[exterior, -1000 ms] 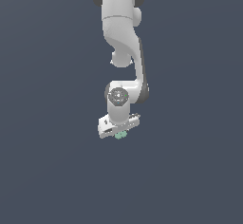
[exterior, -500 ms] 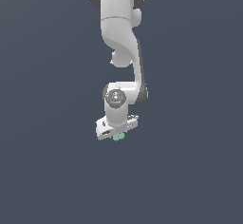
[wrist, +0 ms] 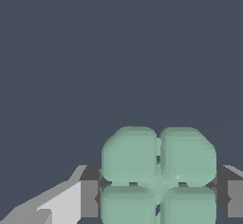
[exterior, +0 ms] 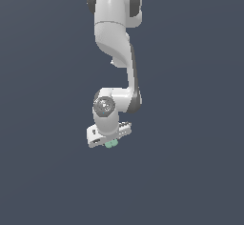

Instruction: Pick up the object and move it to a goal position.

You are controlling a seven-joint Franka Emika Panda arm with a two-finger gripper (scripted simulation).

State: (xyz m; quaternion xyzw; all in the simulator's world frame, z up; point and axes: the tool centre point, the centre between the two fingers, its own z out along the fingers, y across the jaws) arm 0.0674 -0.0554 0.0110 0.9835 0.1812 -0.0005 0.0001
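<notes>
Below the white arm (exterior: pixel 114 43), the gripper (exterior: pixel 111 142) points downward. Its jaws pinch the mint-green object (wrist: pixel 159 175), four rounded lobes, from both sides.

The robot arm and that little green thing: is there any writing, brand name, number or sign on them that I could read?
None. The white arm, the gripper and the mint-green block it holds between its fingers carry no readable words, numbers or logos in either view. The dark background is plain too.
</notes>
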